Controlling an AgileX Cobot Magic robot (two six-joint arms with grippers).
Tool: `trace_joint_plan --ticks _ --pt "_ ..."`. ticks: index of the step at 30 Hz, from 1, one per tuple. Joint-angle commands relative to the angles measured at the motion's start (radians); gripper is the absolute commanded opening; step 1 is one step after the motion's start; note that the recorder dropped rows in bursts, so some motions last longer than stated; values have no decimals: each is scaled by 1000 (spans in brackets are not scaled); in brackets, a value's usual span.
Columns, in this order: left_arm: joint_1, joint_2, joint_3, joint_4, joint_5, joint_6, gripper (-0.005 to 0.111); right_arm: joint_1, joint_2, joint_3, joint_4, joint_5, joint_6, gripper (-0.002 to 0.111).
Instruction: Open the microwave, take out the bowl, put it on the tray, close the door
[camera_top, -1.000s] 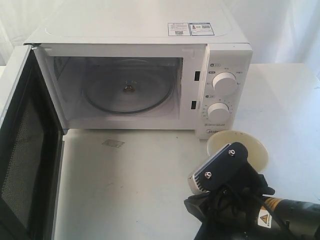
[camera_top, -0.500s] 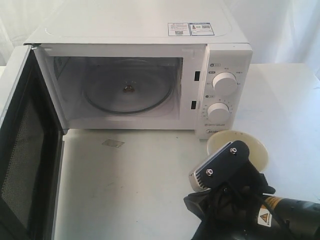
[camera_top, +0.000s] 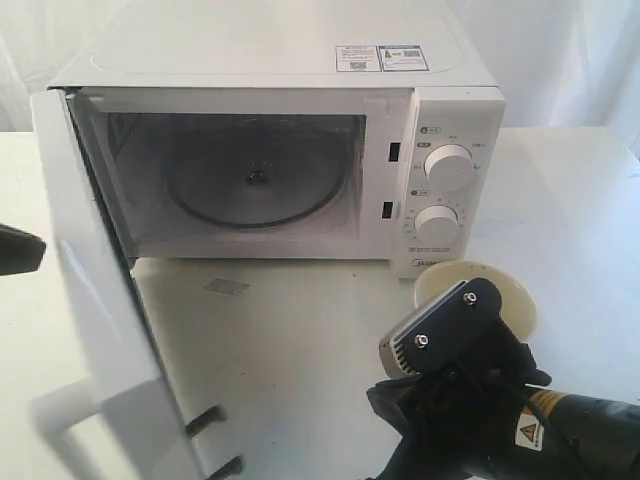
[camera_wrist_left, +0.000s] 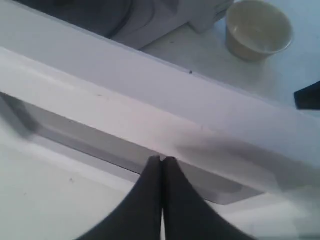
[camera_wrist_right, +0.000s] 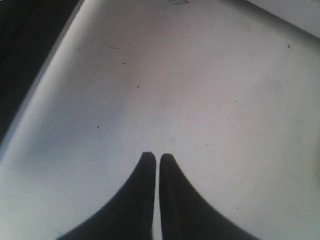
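Bowl (camera_top: 517, 305) is out of the microwave (camera_top: 300, 60), upright on the white table (camera_top: 300, 350) just in front of the knob panel. We can't make out any tray under it. The cavity holds only the glass turntable (camera_top: 255, 185). Door (camera_top: 95, 330) stands partway between open and closed, outer face and bar handle (camera_top: 65, 410) towards us. Left gripper (camera_wrist_left: 161, 161) has its fingers pressed together with nothing between them, tips at the door's outer face. We can't tell if they're touching it. Right gripper (camera_wrist_right: 157, 157) is also closed and empty, over bare table beside the bowl. We judge the step in hand is closing the door. The next move needs a steady push along the door's arc until it latches, with the free edge clearing the bowl.
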Motion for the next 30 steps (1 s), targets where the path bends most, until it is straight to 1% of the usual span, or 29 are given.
trace_joint_plan --ticks 1,2,5,11,13,17,20,26,28,30 --pt "-2 85 -9 -207 -13 154 0 21 -12 7 1 -16 15 3" --pt "-2 98 -15 -237 -18 181 0 29 -22 7 1 -9 17 3" --pt "-2 138 -50 -250 -16 224 0 33 -76 7 1 41 19 3" --pt "-2 179 -81 -271 -30 232 0 33 -331 7 1 189 11 3" --pt "-2 196 -80 -310 -43 268 0 33 -424 7 1 221 11 3" --pt "-4 233 -96 -403 -45 363 0 33 -531 7 1 234 11 3" --pt "-22 256 -116 -424 -63 406 0 33 -541 7 1 222 5 3" --pt "-73 292 -125 -444 -218 409 0 33 -500 10 1 133 5 3" --pt "-83 292 -125 -455 -240 409 0 33 -480 10 3 97 5 3" --pt "-85 292 -125 -462 -222 407 0 33 -453 10 1 60 5 3"
